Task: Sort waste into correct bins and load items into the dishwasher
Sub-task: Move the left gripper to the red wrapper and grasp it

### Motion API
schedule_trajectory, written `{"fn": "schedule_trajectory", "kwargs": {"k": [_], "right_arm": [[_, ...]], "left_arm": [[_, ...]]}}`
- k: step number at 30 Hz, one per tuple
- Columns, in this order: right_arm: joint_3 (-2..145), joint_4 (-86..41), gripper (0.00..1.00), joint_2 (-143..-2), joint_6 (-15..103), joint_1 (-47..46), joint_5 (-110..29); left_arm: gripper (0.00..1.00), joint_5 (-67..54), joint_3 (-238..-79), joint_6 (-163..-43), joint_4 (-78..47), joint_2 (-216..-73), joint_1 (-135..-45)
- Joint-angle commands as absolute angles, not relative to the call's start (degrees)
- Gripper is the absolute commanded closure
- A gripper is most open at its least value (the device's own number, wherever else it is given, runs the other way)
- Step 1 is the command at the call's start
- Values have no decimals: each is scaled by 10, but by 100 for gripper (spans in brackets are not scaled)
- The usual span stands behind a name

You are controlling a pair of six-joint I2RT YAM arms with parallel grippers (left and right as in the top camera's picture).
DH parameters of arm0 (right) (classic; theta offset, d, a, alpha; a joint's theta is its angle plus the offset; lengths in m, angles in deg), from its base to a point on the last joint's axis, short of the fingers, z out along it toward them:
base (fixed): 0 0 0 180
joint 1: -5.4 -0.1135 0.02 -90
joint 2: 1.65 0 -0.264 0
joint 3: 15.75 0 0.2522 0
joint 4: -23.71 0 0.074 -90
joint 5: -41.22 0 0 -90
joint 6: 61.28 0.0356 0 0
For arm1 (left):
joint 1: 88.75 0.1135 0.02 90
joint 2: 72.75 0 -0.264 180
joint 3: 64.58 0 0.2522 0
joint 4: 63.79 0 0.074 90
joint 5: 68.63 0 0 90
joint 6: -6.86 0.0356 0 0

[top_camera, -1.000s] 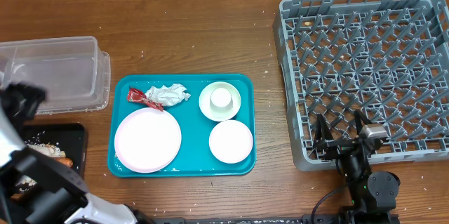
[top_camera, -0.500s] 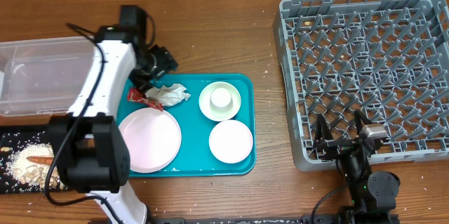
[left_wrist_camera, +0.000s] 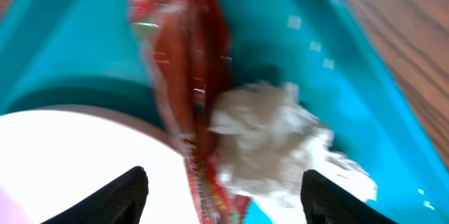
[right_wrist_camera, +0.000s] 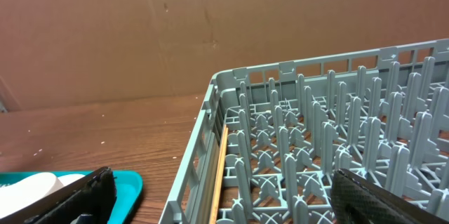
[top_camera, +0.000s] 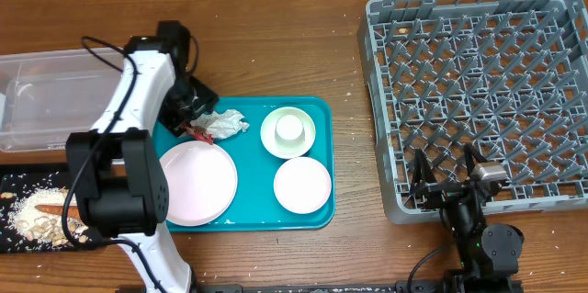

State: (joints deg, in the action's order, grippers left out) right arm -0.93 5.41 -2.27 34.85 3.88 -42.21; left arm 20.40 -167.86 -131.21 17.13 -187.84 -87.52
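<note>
The crumpled red-and-silver foil wrapper (top_camera: 221, 124) lies at the back left of the teal tray (top_camera: 243, 217). My left gripper (top_camera: 189, 115) hangs open right over it; in the left wrist view the wrapper (left_wrist_camera: 210, 112) sits between the open fingers (left_wrist_camera: 228, 199), not held. On the teal tray are the pale pink plate (top_camera: 193, 183), a white bowl (top_camera: 303, 141) with the small cup (top_camera: 289, 128) in it, and a small dish (top_camera: 301, 185). The carrot (top_camera: 62, 208) and crumbs (top_camera: 37, 212) lie in the black tray (top_camera: 14, 181). My right gripper (top_camera: 446, 178) is open by the grey dish rack (top_camera: 482, 82).
The clear tub (top_camera: 55, 91) stands at the far left, behind the black tray. The right wrist view shows the rack's near wall and pegs (right_wrist_camera: 316, 147) between open fingers (right_wrist_camera: 224, 196), and a corner of the teal tray (right_wrist_camera: 123, 182). Bare wood lies between the teal tray and the rack.
My left arm swung from the bins at the left over to the back left of the teal tray and dropped closer to the wrapper. The right arm has not moved.
</note>
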Motion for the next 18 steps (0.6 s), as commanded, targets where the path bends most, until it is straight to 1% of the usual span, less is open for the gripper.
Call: {"fn": "schedule_trajectory", "kwargs": {"k": [1, 5, 8, 11, 15, 18], "right_arm": [[-15, 57, 0, -18, 347, 41, -427], [-15, 57, 0, -18, 347, 41, -427], [-15, 57, 0, -18, 347, 41, -427], [-15, 57, 0, -18, 347, 41, -427], [-15, 57, 0, -18, 347, 41, -427], [-15, 57, 0, -18, 347, 41, -427]], "left_arm": [[28, 218, -1708, -1306, 218, -1832, -849], [27, 207, -1707, -1294, 258, -1816, -852], [25, 191, -1680, -1295, 260, -1817, -871], [25, 167, -1611, -1321, 202, -1817, -894], [25, 168, -1559, -1340, 154, -1817, -893], [26, 173, -1546, -1342, 124, -1818, -887]]}}
